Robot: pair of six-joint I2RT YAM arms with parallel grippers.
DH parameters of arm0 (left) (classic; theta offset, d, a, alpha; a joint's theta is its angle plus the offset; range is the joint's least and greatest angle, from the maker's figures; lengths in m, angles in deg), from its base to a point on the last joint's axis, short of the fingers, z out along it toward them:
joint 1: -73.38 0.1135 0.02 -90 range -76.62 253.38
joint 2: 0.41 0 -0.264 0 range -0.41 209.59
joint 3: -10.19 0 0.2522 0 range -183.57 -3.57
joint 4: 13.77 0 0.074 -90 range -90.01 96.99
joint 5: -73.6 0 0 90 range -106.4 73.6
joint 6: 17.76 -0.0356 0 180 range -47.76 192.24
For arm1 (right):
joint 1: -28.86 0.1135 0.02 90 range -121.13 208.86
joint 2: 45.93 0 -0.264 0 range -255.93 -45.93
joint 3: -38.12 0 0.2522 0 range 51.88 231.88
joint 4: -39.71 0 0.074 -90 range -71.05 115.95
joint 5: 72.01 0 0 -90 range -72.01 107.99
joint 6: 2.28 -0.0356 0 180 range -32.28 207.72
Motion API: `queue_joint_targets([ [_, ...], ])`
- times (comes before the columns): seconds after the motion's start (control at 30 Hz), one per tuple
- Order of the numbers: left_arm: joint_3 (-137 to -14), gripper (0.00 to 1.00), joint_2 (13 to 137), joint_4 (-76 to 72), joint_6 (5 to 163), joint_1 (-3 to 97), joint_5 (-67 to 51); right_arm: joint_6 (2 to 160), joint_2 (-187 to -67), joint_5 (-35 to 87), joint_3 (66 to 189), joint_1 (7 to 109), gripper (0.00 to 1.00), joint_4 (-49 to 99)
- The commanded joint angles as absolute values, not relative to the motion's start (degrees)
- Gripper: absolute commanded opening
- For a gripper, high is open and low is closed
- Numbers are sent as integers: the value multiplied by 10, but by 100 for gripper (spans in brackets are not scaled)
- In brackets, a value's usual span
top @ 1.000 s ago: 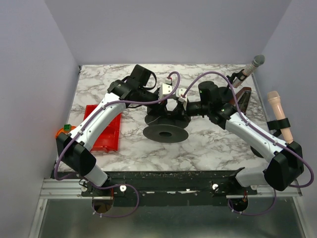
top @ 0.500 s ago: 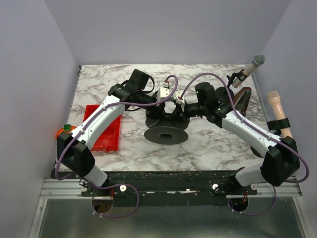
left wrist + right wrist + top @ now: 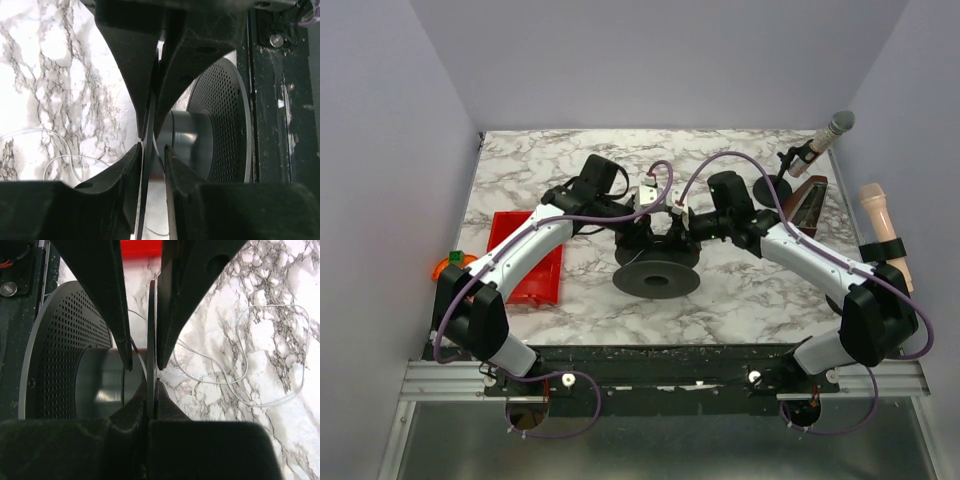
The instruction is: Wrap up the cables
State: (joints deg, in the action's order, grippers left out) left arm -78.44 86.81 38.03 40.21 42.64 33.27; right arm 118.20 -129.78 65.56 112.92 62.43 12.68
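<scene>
Start far left of the spool (image 3: 657, 277): a red tray (image 3: 525, 262) lies flat on the marble table (image 3: 750, 290), well apart from it. Your left gripper (image 3: 153, 146) comes in at the spool's left side. Its jaws are slightly spread astride the thin black upper disc (image 3: 146, 190), and the disc lies against one finger with a sliver of daylight on the other side. The spool sits mid-table between your two arms, with its grey hub (image 3: 187, 145) and perforated disc (image 3: 222, 115) on the side nearer the arm bases. The thin white cable (image 3: 250, 375) lies in loose loops on the marble on the spool's far side, and one strand runs in toward the hub. Your right gripper (image 3: 151, 382) meets the spool from its right, jaws pressed together on that same thin disc, pinching its edge. Right of the spool, well apart, a microphone (image 3: 832, 130) on a stand and a second, pinkish one (image 3: 882, 228) stand at the table's edge.
</scene>
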Motion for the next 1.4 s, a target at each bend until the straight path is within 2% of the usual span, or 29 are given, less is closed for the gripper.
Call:
queue_joint_targets([
  [0.0,-732,31,895,392,396,396,334,1158,-1292,666,1138,633,1,252],
  [0.23,-713,38,900,395,382,395,351,1150,-1292,628,1117,633,1,300],
  [0.33,-699,38,908,374,395,395,359,1145,-1295,634,1114,633,1,318],
  [0.4,-695,30,913,366,403,395,365,1152,-1298,640,1113,633,1,318],
  [0.47,-696,13,915,364,405,395,366,1159,-1293,644,1102,633,1,327],
  [0.53,-698,2,916,374,396,395,372,1161,-1290,643,1094,633,1,329],
  [0.67,-698,0,919,393,385,395,389,1151,-1289,632,1094,633,2,333],
  [0.7,-695,0,917,390,390,395,388,1145,-1289,623,1095,633,5,336],
  [0.73,-692,0,913,381,402,395,382,1137,-1288,613,1095,633,13,338],
  [0.83,-677,0,892,320,481,399,349,1113,-1278,583,1095,630,53,342],
  [0.9,-676,0,884,283,543,410,326,1092,-1266,556,1097,627,64,342],
  [1.03,-714,0,873,245,656,449,274,1053,-1224,457,1097,619,79,345],
  [1.13,-753,0,862,244,702,483,259,1021,-1192,395,1099,603,85,345],
  [1.37,-848,0,849,267,763,532,230,967,-1125,347,1095,583,86,348],
])
